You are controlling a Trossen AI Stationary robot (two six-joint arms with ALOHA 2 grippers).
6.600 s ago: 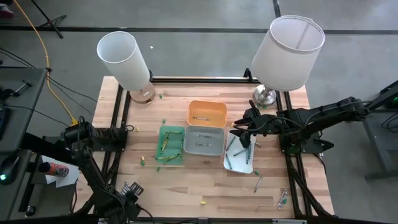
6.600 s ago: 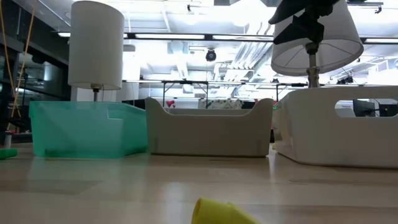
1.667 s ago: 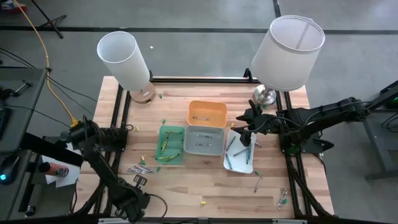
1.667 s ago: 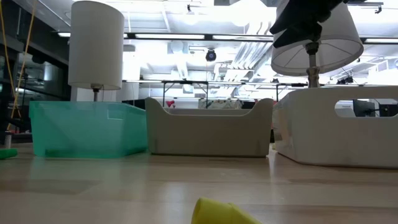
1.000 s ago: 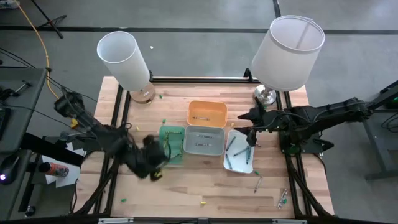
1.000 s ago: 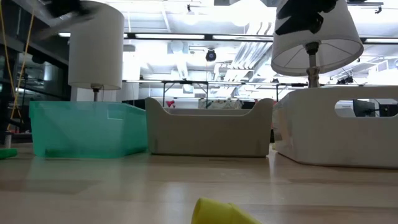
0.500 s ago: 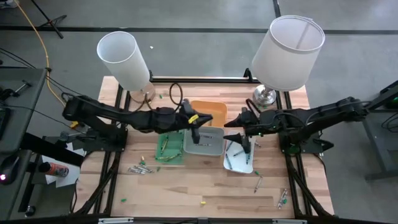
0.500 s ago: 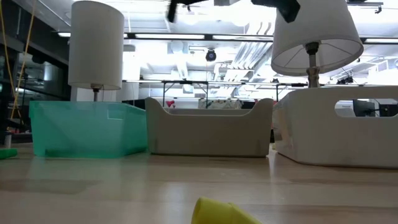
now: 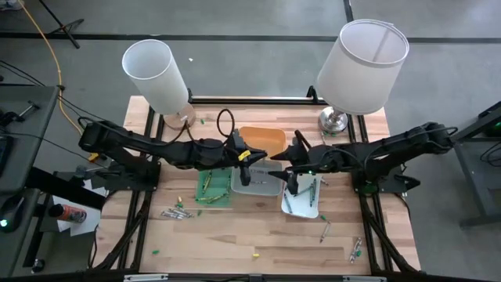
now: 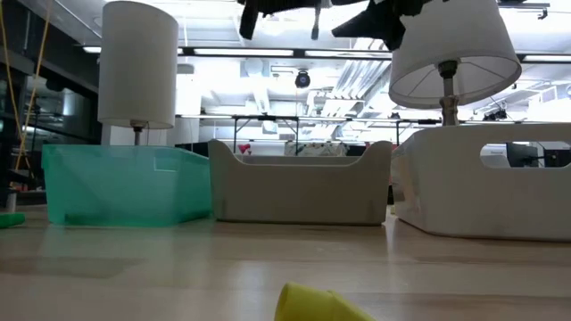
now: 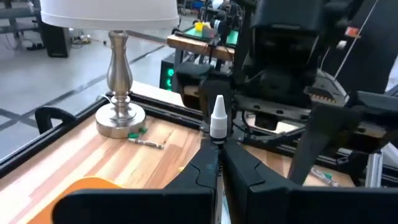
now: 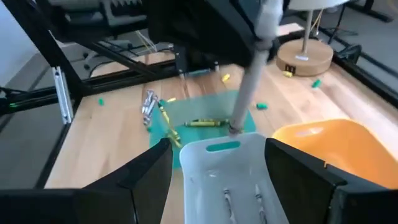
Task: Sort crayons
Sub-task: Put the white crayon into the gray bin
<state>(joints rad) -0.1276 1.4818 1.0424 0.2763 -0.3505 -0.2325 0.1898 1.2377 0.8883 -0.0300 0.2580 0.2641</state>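
Over the grey tray [image 9: 262, 182] at the table's middle, my left gripper [image 9: 245, 163] is shut on a grey-white crayon [image 12: 249, 81]. Its pointed tip [image 11: 217, 115] pokes past the fingertips. My right gripper [image 9: 288, 178] hovers open between the grey tray and the white tray [image 9: 304, 202], facing the crayon with nothing between its fingers [image 12: 149, 177]. More crayons lie in the green tray [image 9: 213, 182], in the grey and white trays, and loose on the table [image 9: 176, 211]. My left gripper pinches the grey-white crayon near its pointed upper end [image 11: 217, 134] between the two fingertips. The fingers reach in nearly level from the table's left and lie across the stick. The crayon hangs roughly upright, lifted clear, its lower end [image 12: 237, 126] above the grey tray's rim.
An orange tray [image 9: 262, 141] stands behind the grey one. Two lamps [image 9: 156, 74] [image 9: 362, 66] stand at the far corners. Loose crayons lie near the right front [image 9: 325, 227] [image 9: 356, 251], and a yellow one [image 9: 254, 254] at the near edge.
My left gripper, now shut, has swung from the table's left side rightward to above the grey tray and then stopped there. My right gripper, staying open, has moved toward the table's left, closer to the grey tray and the crayon.
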